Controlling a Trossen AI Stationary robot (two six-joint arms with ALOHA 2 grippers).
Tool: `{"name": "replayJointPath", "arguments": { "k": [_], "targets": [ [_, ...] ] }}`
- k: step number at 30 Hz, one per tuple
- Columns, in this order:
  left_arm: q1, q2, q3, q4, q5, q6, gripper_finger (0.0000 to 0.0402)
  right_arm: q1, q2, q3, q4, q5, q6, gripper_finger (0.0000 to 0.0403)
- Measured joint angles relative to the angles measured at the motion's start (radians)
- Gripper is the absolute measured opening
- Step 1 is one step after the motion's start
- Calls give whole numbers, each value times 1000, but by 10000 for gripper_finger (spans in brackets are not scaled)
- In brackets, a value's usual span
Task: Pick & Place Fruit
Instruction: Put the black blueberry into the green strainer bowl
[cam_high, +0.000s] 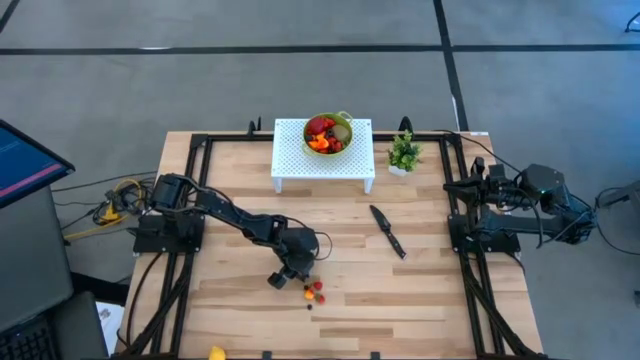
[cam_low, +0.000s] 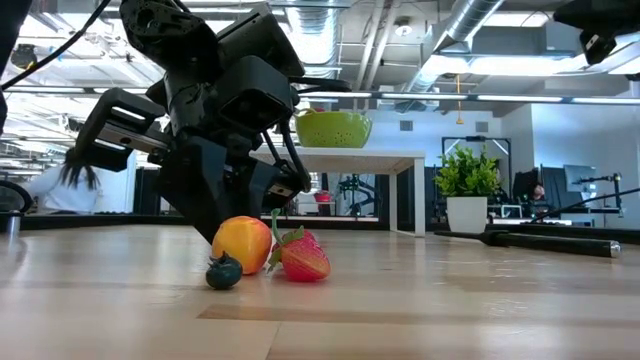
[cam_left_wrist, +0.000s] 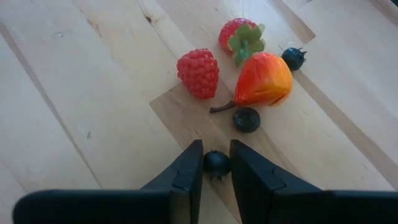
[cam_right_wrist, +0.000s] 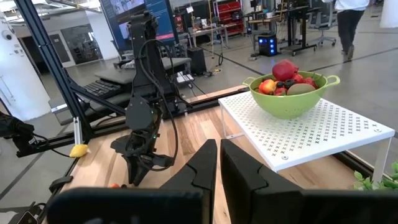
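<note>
I have the left gripper (cam_left_wrist: 216, 167) down at the desk (cam_high: 240, 290), its fingers (cam_left_wrist: 186, 177) pinched on a small dark berry (cam_left_wrist: 217, 163) that sits right between the tips. I came in low and steep because the berry is tiny and round; a shallow approach would likely roll it away.

Just beyond the fingertips lie the rest of the loose fruit: a second dark berry (cam_left_wrist: 247, 119) nearest, then an orange pear-like fruit (cam_left_wrist: 264, 79), a raspberry (cam_left_wrist: 198, 73), a strawberry (cam_left_wrist: 239, 36) and, farthest out, another dark berry with a spiky crown (cam_left_wrist: 293, 58). They are clustered close, some touching, so I took the one that stands free on my side first.

The green bowl (cam_high: 329, 133) on the white perforated stand (cam_high: 295, 155) already holds several fruits, which I take to be the drop point; it is well away from the fingers, across the desk.

My right gripper (cam_right_wrist: 219, 163) waits at its side of the desk, fingers pressed together, holding nothing. The black knife (cam_high: 387, 230) lies between the two arms, clear of my lift path, I judge.
</note>
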Motion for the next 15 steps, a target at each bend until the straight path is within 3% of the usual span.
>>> {"name": "replayJointPath", "arguments": {
  "k": [5,15],
  "targets": [
    [25,-45,-5,9,-26,0,65,0,0,0,0,0,0,17],
    [155,-292,-1,254,-211,-4,65,0,0,0,0,0,0,17]
  ]
}}
